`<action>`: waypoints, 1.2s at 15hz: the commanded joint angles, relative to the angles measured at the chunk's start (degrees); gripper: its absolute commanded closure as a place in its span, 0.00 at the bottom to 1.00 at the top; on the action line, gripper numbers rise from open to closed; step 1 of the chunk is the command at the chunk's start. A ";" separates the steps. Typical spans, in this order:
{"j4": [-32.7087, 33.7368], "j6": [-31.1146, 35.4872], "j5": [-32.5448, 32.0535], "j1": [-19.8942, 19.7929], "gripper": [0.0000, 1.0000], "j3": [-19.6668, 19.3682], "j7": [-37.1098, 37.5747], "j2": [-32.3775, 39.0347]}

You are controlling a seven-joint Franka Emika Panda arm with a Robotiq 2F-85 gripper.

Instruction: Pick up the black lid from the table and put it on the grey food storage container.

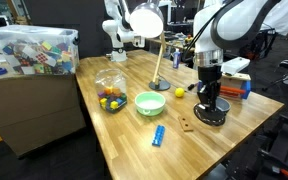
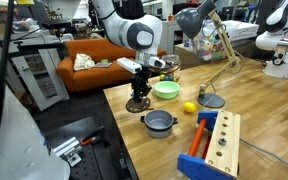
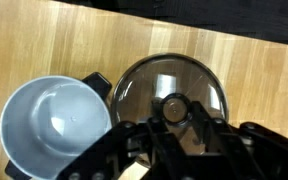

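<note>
The black lid [image 3: 169, 75] is a round dark disc with a centre knob. It is held up off the table next to the grey food storage container [image 3: 52, 125], a low round tub with side handles. In the wrist view my gripper [image 3: 173, 122] has its fingers on either side of the knob and looks shut on it. In an exterior view the gripper [image 2: 138, 94] is down low at the lid [image 2: 137, 105], near the table's edge. The grey container [image 2: 159, 122] stands apart, just beside it. In the opposite exterior view my gripper [image 1: 208, 92] is over the same dark spot.
A light green bowl [image 1: 150, 102] and a yellow lemon [image 1: 179, 94] sit mid-table. A clear container of coloured blocks [image 1: 110, 93], a blue object [image 1: 158, 134], a small brown wooden piece [image 1: 187, 125] and a desk lamp [image 1: 156, 84] stand around. A wooden block [image 2: 216, 145] lies near the container.
</note>
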 commanded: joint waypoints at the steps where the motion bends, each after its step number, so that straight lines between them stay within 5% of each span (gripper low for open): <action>1: -3.05 4.48 -2.42 -0.55 0.91 -1.50 2.37 -4.37; 9: -1.96 3.73 -7.04 -3.58 0.91 -7.38 15.90 -4.16; 18: -0.21 -0.83 -3.22 -4.65 0.91 -8.14 20.29 -1.15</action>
